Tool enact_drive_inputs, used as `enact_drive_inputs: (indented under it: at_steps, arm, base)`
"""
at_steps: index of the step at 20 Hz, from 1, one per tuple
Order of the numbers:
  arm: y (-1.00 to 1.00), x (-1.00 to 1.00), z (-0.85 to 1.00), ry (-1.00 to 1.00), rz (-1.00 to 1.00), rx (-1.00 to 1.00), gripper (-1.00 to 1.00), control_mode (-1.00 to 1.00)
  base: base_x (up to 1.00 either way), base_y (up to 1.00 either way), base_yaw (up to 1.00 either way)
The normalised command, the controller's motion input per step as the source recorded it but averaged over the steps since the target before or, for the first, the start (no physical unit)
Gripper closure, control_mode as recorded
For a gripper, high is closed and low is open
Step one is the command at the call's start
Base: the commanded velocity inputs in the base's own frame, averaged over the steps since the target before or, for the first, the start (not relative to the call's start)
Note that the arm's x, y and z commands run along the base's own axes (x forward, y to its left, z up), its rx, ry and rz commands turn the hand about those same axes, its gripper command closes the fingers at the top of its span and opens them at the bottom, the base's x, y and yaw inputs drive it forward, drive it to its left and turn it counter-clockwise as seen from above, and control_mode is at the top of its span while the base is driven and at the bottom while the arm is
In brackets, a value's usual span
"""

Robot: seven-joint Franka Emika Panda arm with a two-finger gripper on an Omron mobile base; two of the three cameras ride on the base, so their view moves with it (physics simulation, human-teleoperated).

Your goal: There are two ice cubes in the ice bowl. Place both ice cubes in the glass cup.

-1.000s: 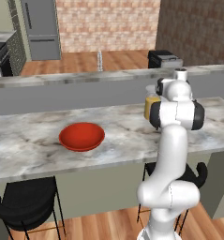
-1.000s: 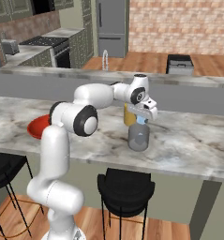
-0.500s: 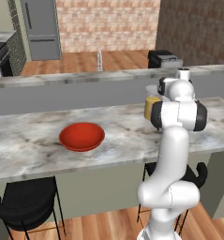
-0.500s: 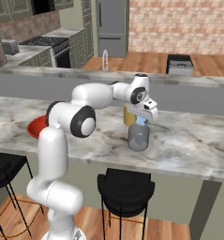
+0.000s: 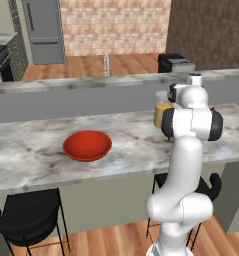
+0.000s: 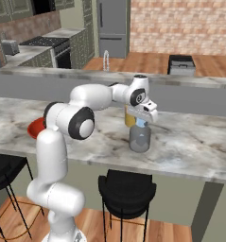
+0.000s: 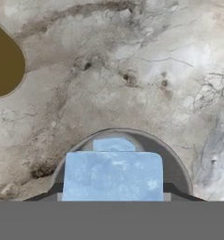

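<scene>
My gripper [image 6: 143, 121] hangs just above the glass cup [image 6: 140, 140] on the marble counter, shut on one pale-blue ice cube [image 7: 112, 176]. In the hand view this cube sits large between the dark fingertips [image 7: 176, 191], directly over the cup's round mouth [image 7: 176, 161]. A second, smaller-looking ice cube [image 7: 113, 144] lies at the bottom of the cup. The red ice bowl [image 5: 87, 146] stands well to the left on the counter, and its edge [image 6: 35, 127] peeks out behind my arm. In the left base view my arm hides the cup.
A taller glass of orange liquid [image 6: 129, 118] stands right behind the cup, also visible as the glass [image 5: 159, 115] and the brown disc [image 7: 3, 61]. A raised grey ledge [image 5: 91, 82] runs along the counter's far side. Black stools [image 6: 126, 189] stand under the near edge.
</scene>
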Motion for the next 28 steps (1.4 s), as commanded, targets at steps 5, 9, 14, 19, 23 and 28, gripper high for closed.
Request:
enact_drive_inputs:
  at_steps: [5, 9, 14, 19, 23, 28]
  arm:
    - [0.00, 0.00, -0.20, 0.02, 0.00, 0.00, 1.00, -1.00]
    - [0.00, 0.00, -0.30, 0.04, 0.00, 0.00, 1.00, -1.00]
    - [0.00, 0.00, -0.24, 0.04, 0.00, 0.00, 1.00, -1.00]
    - [0.00, 0.03, -0.06, 0.00, 0.00, 0.00, 1.00, -1.00]
    - [0.01, 0.01, 0.00, 0.00, 0.00, 0.00, -1.00, -1.00]
    - [0.01, 0.00, 0.05, 0.00, 0.00, 0.00, -1.00, -1.00]
  base:
    - [0.00, 0.00, 0.00]
    - [0.00, 0.00, 0.00]
    - [0.00, 0.00, 0.00]
    - [0.00, 0.00, 0.00]
    - [0.00, 0.00, 0.00]
    - [0.00, 0.00, 0.00]
